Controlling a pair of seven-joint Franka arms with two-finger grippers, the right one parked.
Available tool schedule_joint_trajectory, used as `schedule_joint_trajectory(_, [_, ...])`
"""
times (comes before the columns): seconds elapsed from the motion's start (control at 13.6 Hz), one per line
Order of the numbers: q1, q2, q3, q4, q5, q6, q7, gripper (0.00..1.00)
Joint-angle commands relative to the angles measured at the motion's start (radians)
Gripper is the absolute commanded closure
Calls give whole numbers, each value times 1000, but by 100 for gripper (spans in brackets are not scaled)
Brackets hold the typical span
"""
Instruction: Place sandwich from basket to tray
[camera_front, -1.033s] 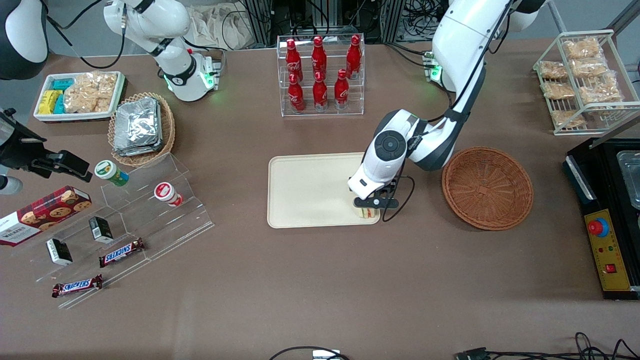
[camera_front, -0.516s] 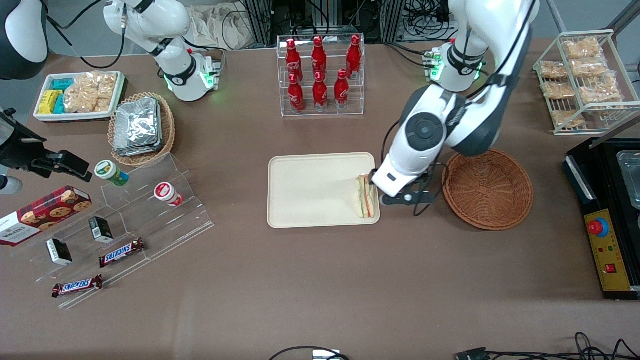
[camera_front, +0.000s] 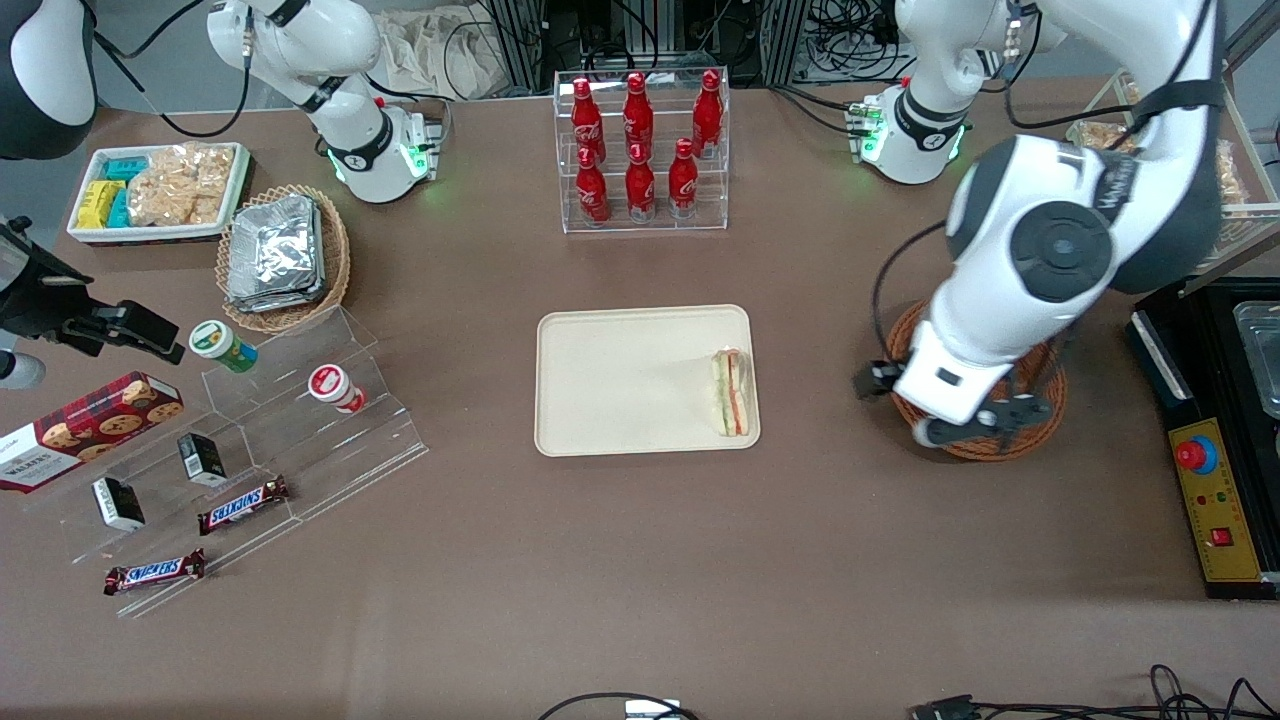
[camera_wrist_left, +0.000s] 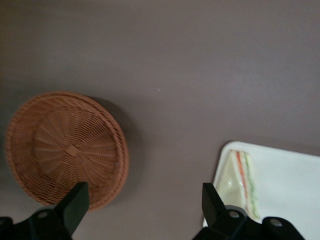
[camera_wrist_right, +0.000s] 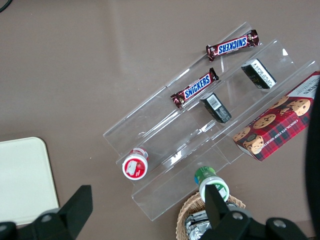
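One sandwich (camera_front: 730, 392) lay on the cream tray (camera_front: 620, 380), on its side, along the tray's short edge nearest the working arm's end of the table, close to the corner nearest the front camera. Its green, white and orange-red layers showed plainly in both views. In the wrist view the tray (camera_wrist_left: 290, 185) was cut off by the frame, so only one rounded corner and the sandwich (camera_wrist_left: 242, 185) were seen.

Much of the round wicker basket (camera_front: 1040, 400) was covered by the left arm's wrist in the front view; only parts of its rim showed. The wrist view gave the whole basket (camera_wrist_left: 65, 147), with nothing in it.

Gripper (camera_front: 955, 410) hung above the basket's rim on the side toward the tray, raised off the table. Its fingers (camera_wrist_left: 75, 202) stood wide apart with nothing between them.

Bare brown table (camera_front: 820, 400) separated tray and basket; the two did not touch. Table nearer the front camera than the tray was open.
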Motion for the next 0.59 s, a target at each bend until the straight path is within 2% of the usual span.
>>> schedule_joint_trajectory(0.0, [53,-43,-11,5,32,-48,70,0])
schedule_joint_trajectory(0.52, [241,-123,-8,-2,11,-117,331,0])
